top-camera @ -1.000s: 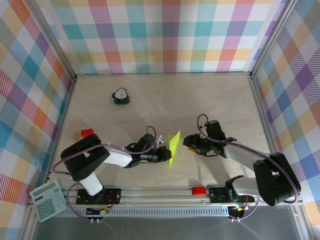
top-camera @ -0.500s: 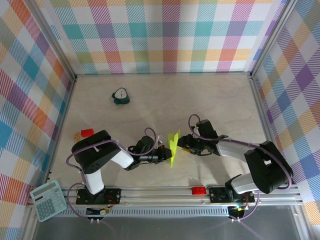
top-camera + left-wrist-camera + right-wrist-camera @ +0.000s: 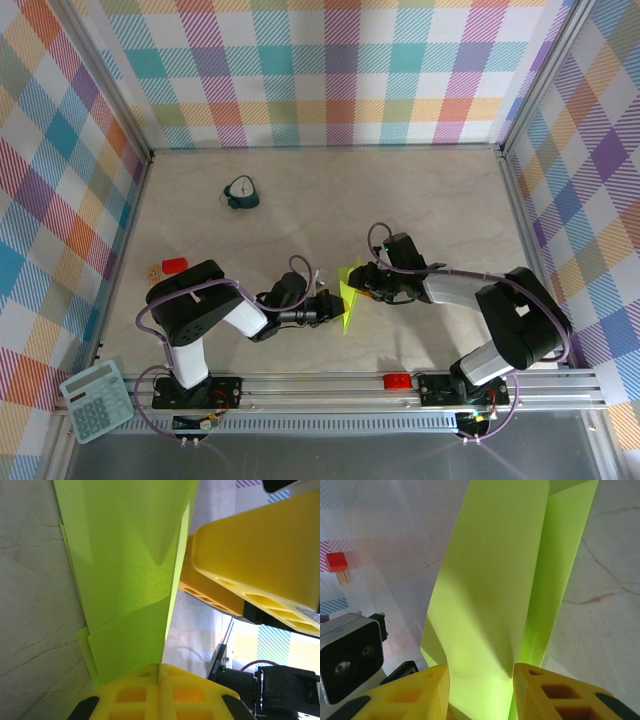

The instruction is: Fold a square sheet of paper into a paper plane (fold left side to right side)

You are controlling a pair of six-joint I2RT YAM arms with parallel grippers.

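Note:
The lime yellow-green paper [image 3: 348, 292], folded into a narrow pointed paper plane shape, stands on edge just above the table near its middle front. My left gripper [image 3: 332, 308] is shut on the paper's near end; in the left wrist view the sheet [image 3: 130, 570] rises out of the seam between the closed yellow fingers [image 3: 130, 695]. My right gripper [image 3: 362, 287] has come in from the right. In the right wrist view its two yellow fingers [image 3: 420, 690] stand apart on either side of the paper [image 3: 495, 580], open around a bulging layer and not pinching it.
A small teal clock [image 3: 240, 193] stands at the back left. A red block [image 3: 174, 265] lies near the left wall, also in the right wrist view as the red block [image 3: 336, 560]. A calculator [image 3: 95, 400] sits at the front left corner. Plaid walls enclose three sides.
My right gripper has moved left up to the paper and its fingers have narrowed around it. The left gripper has kept its hold, shifting slightly right.

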